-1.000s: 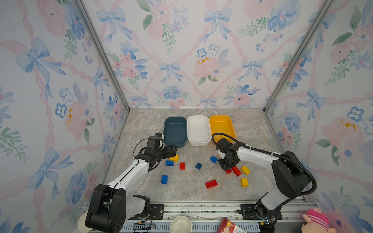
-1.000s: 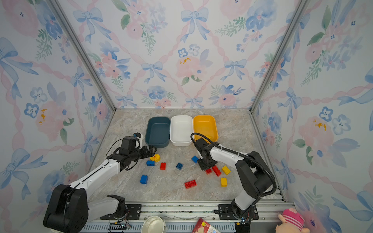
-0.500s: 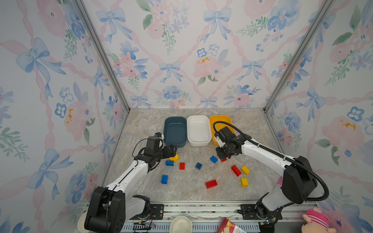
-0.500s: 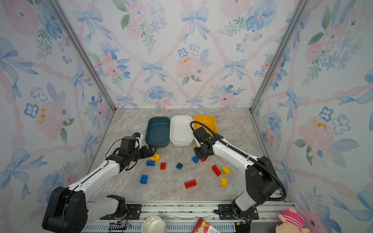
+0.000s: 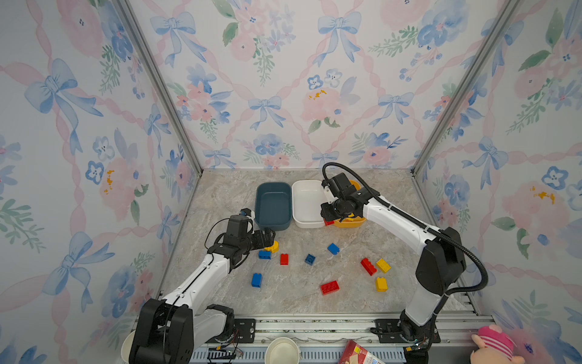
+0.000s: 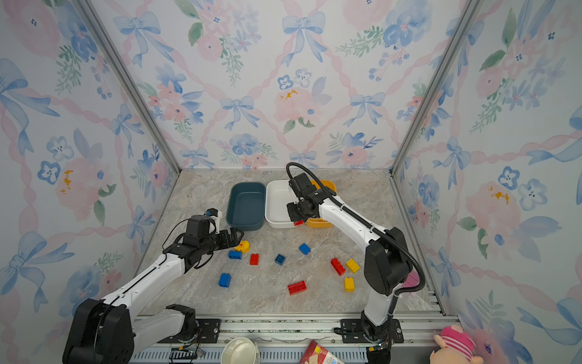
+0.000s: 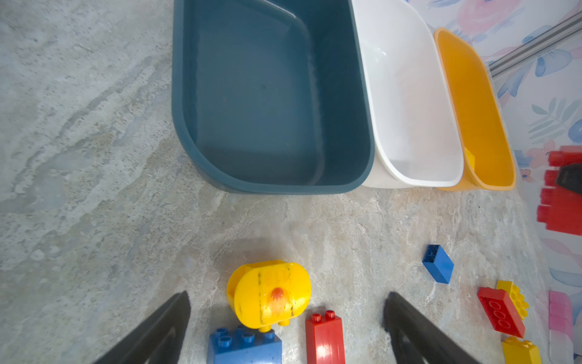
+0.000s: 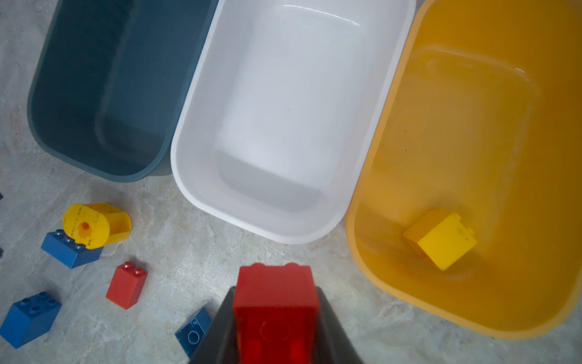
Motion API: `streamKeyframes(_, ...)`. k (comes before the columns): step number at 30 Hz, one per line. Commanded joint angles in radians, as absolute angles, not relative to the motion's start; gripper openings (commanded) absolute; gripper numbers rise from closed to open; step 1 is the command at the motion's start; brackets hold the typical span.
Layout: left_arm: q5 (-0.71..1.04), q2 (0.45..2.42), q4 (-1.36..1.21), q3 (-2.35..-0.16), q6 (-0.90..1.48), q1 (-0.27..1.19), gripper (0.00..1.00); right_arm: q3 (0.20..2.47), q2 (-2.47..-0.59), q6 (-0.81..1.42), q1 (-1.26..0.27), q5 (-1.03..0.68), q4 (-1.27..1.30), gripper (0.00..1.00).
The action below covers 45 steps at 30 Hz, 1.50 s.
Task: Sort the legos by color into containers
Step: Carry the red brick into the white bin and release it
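My right gripper (image 8: 275, 315) is shut on a red lego (image 8: 275, 302) and hangs above the near ends of the white container (image 5: 307, 201) and the yellow container (image 5: 349, 222). The yellow container holds one yellow lego (image 8: 441, 238). The dark blue container (image 5: 273, 205) and the white one look empty. My left gripper (image 7: 288, 296) is open and low over the table, with a rounded yellow lego (image 7: 269, 293), a blue lego (image 7: 244, 345) and a red lego (image 7: 324, 337) lying between its fingers (image 7: 163, 327). Several more red, blue and yellow legos (image 5: 329, 287) lie scattered across the table.
Floral walls close in the left, back and right of the marble table (image 5: 220, 195). A metal rail (image 5: 315, 324) runs along the front edge. Below it sit a paper cup (image 5: 282, 351), a red packet (image 5: 359, 354) and a pink plush toy (image 5: 494, 346).
My right gripper has lifted the red lego off the table's right side and carried it back to the containers. The left arm has not moved.
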<state>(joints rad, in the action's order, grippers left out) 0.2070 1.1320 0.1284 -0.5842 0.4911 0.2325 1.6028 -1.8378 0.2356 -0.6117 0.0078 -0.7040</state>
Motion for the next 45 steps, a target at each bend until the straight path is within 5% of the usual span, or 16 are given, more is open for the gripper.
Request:
streamKeyframes(1, 0.215, 1.116, 0.147, -0.571, 0.489, 0.238, 0.98, 1.696, -1.909, 0.252, -0.62, 0.009, -0.683, 0.13)
streamKeyframes(19, 0.198, 1.077, 0.192, -0.552, 0.5, 0.24, 0.98, 2.084, -2.336, 0.282, -0.612, 0.054, -0.798, 0.17)
streamKeyframes(31, 0.193, 1.088, 0.231, -0.556, 0.479, 0.242, 0.97, 2.067, -2.303, 0.271, -0.603, 0.063, -0.808, 0.44)
streamKeyframes(45, 0.169, 1.116, 0.283, -0.588, 0.471, 0.27, 0.96, 1.98, -2.177, 0.291, -0.597, 0.057, -0.78, 0.55)
